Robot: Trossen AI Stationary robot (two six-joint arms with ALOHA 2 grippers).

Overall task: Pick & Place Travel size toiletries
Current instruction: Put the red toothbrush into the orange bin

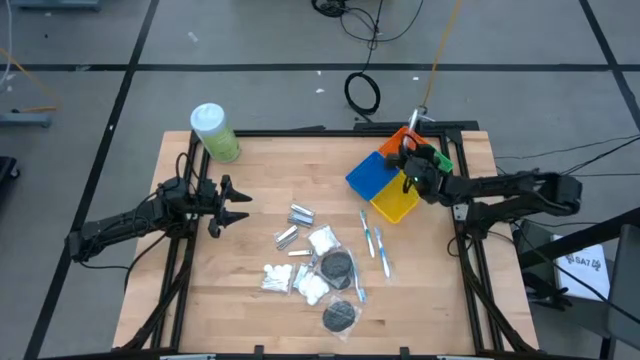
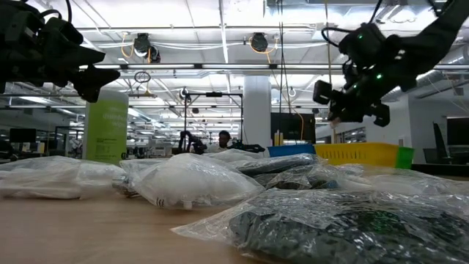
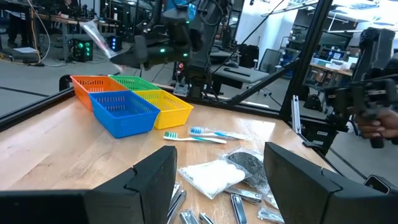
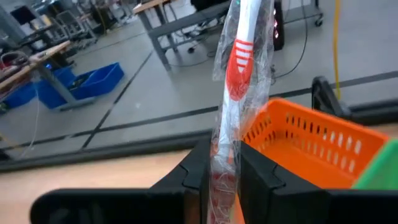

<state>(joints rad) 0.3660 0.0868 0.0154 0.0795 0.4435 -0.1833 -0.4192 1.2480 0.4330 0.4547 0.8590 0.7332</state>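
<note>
The toiletries lie in a heap mid-table: silver nail clippers, clear bags of cotton balls (image 1: 322, 240), black discs (image 1: 335, 265) and blue-white toothbrushes (image 1: 367, 232). My right gripper (image 1: 408, 162) hovers over the coloured baskets (image 1: 385, 180), shut on a red-white toothbrush in a clear wrapper (image 4: 236, 62). My left gripper (image 1: 228, 205) is open, left of the heap and above the table. In its wrist view (image 3: 217, 186) the cotton bag (image 3: 211, 174) and nail clippers lie just ahead. My right gripper pinches the wrapped red-white toothbrush between its two fingers (image 4: 196, 168), on the handle's lower part (image 4: 225, 158). The brush stands crosswise between the fingers and sticks up above them. It is lifted clear, above the orange basket (image 4: 317, 149).
Four baskets stand together at the far right: orange (image 1: 400, 138), green (image 1: 440, 158), blue (image 1: 372, 175), yellow (image 1: 395, 203). A big green bottle with a white cap (image 1: 215, 132) stands at the far left corner. Bare wood shows near the left and right edges.
</note>
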